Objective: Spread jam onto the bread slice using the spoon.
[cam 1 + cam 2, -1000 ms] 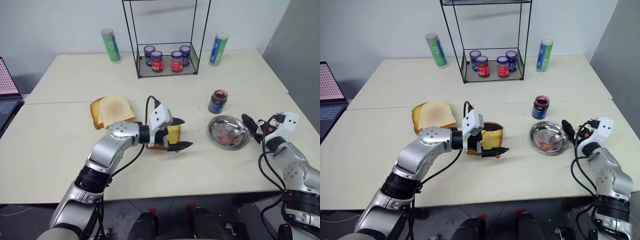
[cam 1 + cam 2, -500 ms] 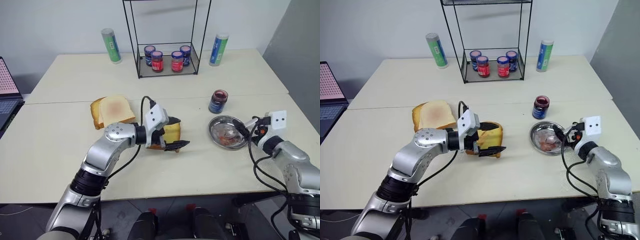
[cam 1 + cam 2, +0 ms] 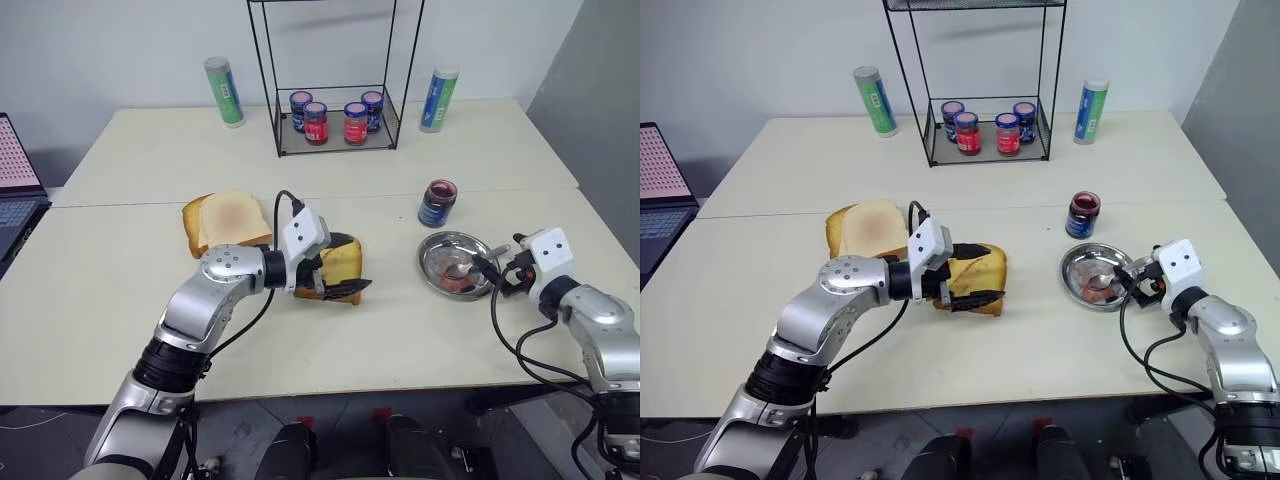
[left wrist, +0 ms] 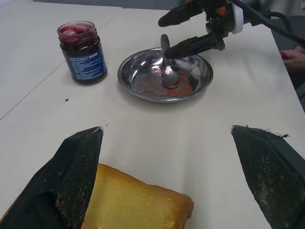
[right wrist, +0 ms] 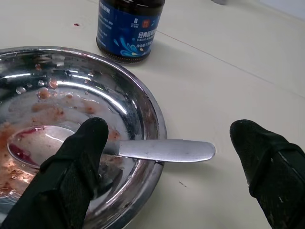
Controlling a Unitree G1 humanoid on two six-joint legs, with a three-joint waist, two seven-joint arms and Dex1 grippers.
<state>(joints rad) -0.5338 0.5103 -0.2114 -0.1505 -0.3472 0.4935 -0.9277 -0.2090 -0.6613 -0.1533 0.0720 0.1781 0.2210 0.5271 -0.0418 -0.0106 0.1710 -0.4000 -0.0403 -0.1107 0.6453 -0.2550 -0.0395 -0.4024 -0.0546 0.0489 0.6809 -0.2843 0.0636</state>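
The golden bread slice (image 3: 340, 262) lies flat on the table below the two fingers of my open left gripper (image 3: 346, 267). In the left wrist view the bread slice (image 4: 136, 205) is partly hidden by one finger, apart from the other. The spoon (image 5: 159, 150) rests in the round steel dish (image 5: 145, 107), its bowl smeared with red jam and its handle sticking out over the rim. My right gripper (image 5: 169, 138) is open at the dish's right rim, one finger over the spoon's neck, the other beyond the handle's end. The blue-labelled jam jar (image 3: 436, 203) stands just behind the dish (image 3: 430, 255), without a lid.
Two paler toast slices (image 3: 225, 220) are stacked left of my left arm. At the back stand a wire rack (image 3: 335, 140) with several small jars, a green tube (image 3: 223, 92) and another tube (image 3: 437, 98). A laptop (image 3: 12, 195) is at the left edge.
My right wrist has rolled, so its fingers now stand in line with the spoon's handle at the dish's rim. The left gripper has moved a little to the left; the bread has stayed put.
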